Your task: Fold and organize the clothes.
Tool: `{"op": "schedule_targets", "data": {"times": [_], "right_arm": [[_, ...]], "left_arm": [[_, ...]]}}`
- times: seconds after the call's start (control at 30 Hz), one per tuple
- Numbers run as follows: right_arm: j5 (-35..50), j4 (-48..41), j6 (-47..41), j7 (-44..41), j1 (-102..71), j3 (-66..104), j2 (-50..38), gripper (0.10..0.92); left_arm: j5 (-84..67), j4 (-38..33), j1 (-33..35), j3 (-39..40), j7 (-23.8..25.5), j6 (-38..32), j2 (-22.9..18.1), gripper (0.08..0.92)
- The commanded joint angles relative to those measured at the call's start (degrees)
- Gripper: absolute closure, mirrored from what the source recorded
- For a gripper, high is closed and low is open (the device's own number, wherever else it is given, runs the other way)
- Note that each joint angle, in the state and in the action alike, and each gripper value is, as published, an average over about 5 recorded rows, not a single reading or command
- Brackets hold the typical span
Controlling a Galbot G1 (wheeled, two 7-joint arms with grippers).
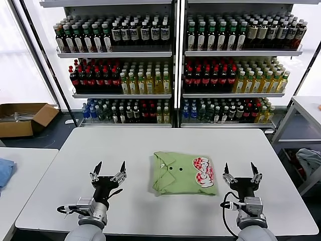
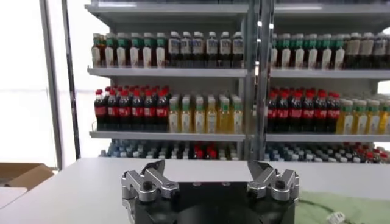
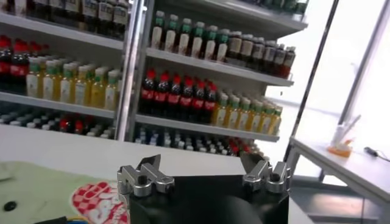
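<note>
The light green polo shirt (image 1: 184, 173) lies folded into a neat rectangle at the centre of the white table (image 1: 150, 143), just below the middle of the head view. Its collar sits at the left end with small dark buttons beside it, and a red-and-white print marks the right end. The left gripper (image 1: 109, 172) hovers at the lower left of the frame, fingers spread wide and holding nothing, well apart from the shirt. The right gripper (image 1: 243, 173) hovers at the lower right, just beside the shirt's right edge, likewise spread and empty. In the wrist views only a corner of the shirt shows, cut off by the gripper bodies. A blue cloth (image 1: 5, 170) is cropped at the left edge.
</note>
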Motion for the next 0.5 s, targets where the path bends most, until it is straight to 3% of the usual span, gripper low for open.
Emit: {"op": "schedule_targets", "data": {"times": [0.03,0.5], "right_arm": [[-2.22,0.14,2.05,0.49,-1.19,3.05,-0.13,0.203],[-3.18,0.61,1.24,-0.82,0.91,-0.51,-0.08,0.203]], "left_arm": [[-1.09,0.08,0.11,-1.53,-0.01,-2.01,-0.34,0.177],[2.26,-1.15,2.47,-3.27,1.47,-2.78,-2.14,0.177]]}}
